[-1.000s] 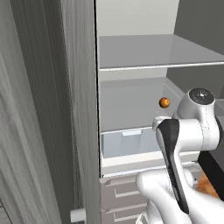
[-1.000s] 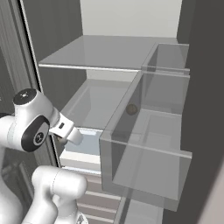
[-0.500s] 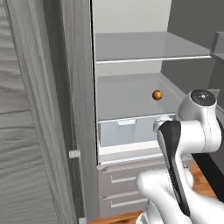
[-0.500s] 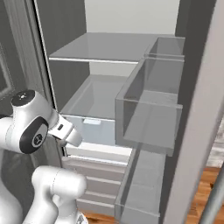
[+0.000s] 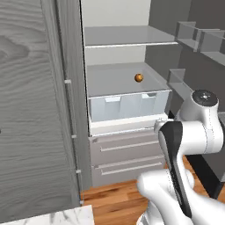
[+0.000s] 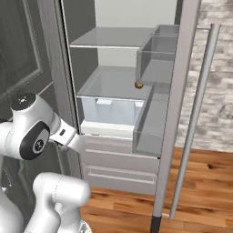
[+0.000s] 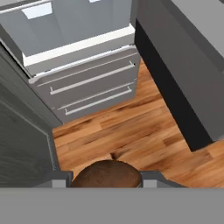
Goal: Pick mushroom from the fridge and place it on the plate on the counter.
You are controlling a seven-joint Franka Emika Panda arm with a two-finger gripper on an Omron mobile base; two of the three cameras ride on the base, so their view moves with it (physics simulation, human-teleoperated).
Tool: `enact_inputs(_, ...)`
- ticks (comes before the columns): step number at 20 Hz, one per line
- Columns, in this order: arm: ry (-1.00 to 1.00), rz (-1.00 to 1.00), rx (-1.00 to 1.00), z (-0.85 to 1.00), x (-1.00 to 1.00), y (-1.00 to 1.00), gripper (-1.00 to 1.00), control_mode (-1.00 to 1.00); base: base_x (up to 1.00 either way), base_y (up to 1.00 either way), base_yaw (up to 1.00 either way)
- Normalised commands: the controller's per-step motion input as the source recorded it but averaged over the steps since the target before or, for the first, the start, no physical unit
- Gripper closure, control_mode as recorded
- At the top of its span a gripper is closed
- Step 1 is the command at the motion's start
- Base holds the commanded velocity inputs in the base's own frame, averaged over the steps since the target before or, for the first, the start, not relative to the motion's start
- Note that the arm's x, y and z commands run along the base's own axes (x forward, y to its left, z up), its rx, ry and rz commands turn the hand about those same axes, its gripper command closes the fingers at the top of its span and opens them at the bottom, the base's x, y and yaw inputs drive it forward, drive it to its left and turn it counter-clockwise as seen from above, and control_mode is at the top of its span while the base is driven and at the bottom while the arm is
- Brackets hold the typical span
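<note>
Mushroom (image 7: 106,174) pinched in jaws, clear of fridge (image 5: 118,83), hanging over wood floor (image 7: 131,127) in front of fridge's lower drawers. I'd keep squeeze steady, carry it level, swing slow toward table corner (image 5: 52,217) beside fridge

The mushroom (image 7: 106,174) was a rounded, dark brown dome, seen at six o'clock in the hand view. It sat between the two finger tips of the tool (image 7: 106,180), which touched it on either side, above the wood floor in front of the fridge (image 5: 118,52).

The fridge stood open. Its grey door (image 6: 184,91) was swung out at three o'clock in the right base view. Inside were pale grey shelves (image 5: 125,41) and, below them, a translucent bluish drawer (image 5: 127,105), pushed in.

A corner of the white marble table (image 5: 66,216) showed at seven o'clock in the left base view.
</note>
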Motion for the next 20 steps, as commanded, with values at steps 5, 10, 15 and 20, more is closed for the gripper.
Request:
enact_inputs(5, 0.0, 0.0, 0.0, 0.0, 0.0, 0.0, 1.0, 1.0, -0.64, 0.0, -0.13)
enact_inputs(10, 0.0, 0.0, 0.0, 0.0, 0.0, 0.0, 1.0, 1.0, -0.55, 0.0, -0.15)
enact_inputs(15, 0.0, 0.0, 0.0, 0.0, 0.0, 0.0, 1.0, 1.0, -0.57, -0.02, -0.13)
enact_inputs(20, 0.0, 0.0, 0.0, 0.0, 0.0, 0.0, 1.0, 1.0, -0.04, -0.42, 0.03)
